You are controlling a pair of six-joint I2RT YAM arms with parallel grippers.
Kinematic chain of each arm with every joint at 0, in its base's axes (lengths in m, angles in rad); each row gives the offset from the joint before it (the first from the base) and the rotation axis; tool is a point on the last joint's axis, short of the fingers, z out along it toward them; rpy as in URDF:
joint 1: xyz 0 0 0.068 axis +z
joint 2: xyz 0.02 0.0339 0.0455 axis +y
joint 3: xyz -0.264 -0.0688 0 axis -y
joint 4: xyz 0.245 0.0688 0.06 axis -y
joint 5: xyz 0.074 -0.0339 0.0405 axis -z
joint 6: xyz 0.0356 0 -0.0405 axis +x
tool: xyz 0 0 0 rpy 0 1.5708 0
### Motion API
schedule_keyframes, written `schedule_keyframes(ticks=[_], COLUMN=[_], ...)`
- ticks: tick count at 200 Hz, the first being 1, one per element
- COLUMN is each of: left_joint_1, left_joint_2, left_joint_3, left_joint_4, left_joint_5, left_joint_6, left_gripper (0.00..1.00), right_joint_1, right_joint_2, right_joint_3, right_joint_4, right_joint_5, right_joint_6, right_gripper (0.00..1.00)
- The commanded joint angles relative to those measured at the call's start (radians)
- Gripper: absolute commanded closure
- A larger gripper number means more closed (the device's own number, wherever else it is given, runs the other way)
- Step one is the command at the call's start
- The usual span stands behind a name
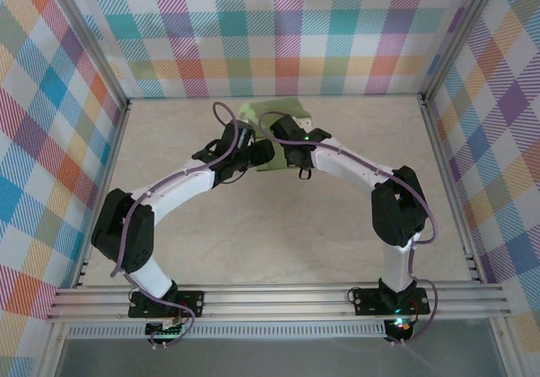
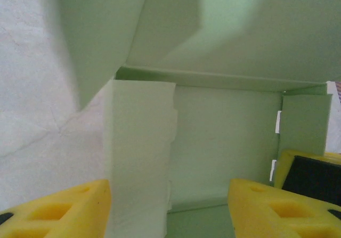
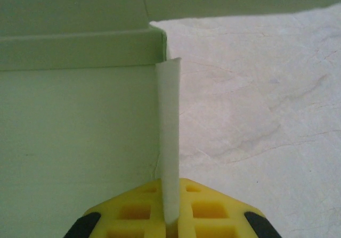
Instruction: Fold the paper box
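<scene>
The paper box [image 1: 275, 112] is pale green card lying at the back middle of the table, partly folded, with both grippers at its near edge. My left gripper [image 2: 168, 198] is open. Its yellow fingers [image 2: 69, 208] stand apart, and an upright side flap [image 2: 139, 153] rises between them close to the left one, above the box's floor [image 2: 224, 137]. In the top view the left gripper [image 1: 255, 155] sits just left of the right gripper [image 1: 292, 158]. My right gripper [image 3: 170, 216] is shut on the thin edge of an upright side wall [image 3: 169, 121]. A lid panel [image 2: 240, 30] overhangs the floor.
The beige marbled table top [image 1: 278, 242] is fenced by aluminium rails [image 1: 447, 183] and plaid walls on three sides. In the left wrist view the other gripper's yellow and black tip [image 2: 311, 174] shows at the right. The arms arch from the near rail towards the back middle.
</scene>
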Motion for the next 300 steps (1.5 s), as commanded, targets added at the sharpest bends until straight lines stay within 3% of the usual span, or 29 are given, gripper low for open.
schedule_keyframes(ticks=[1,84,127,185,224,259,300], left_joint_1=[0.021,0.076,0.112,0.114,0.113,0.105,0.082], left_joint_2=[-0.048,-0.153,-0.080,0.011,0.032,0.045,0.070], left_joint_3=[-0.034,-0.183,-0.162,-0.111,-0.105,-0.095,-0.069], left_joint_4=[0.016,0.148,0.201,0.236,0.204,0.161,0.130], left_joint_5=[0.035,0.137,0.249,0.321,0.307,0.253,0.224], left_joint_6=[0.028,0.074,0.039,-0.007,0.003,0.023,0.037], left_gripper=[0.40,0.34,0.57,0.78,0.79,0.73,0.83], right_joint_1=[-0.019,-0.079,-0.080,-0.079,-0.077,-0.064,-0.043], right_joint_2=[-0.045,-0.074,-0.083,-0.083,-0.095,-0.105,-0.106], right_joint_3=[-0.006,-0.057,-0.065,-0.064,-0.064,-0.064,-0.049], right_joint_4=[0.009,0.064,0.080,0.068,0.076,0.088,0.086], right_joint_5=[-0.052,-0.275,-0.331,-0.341,-0.346,-0.322,-0.287], right_joint_6=[-0.003,0.002,-0.018,-0.032,-0.037,-0.056,-0.073], right_gripper=[1.00,1.00,1.00,1.00,1.00,1.00,1.00])
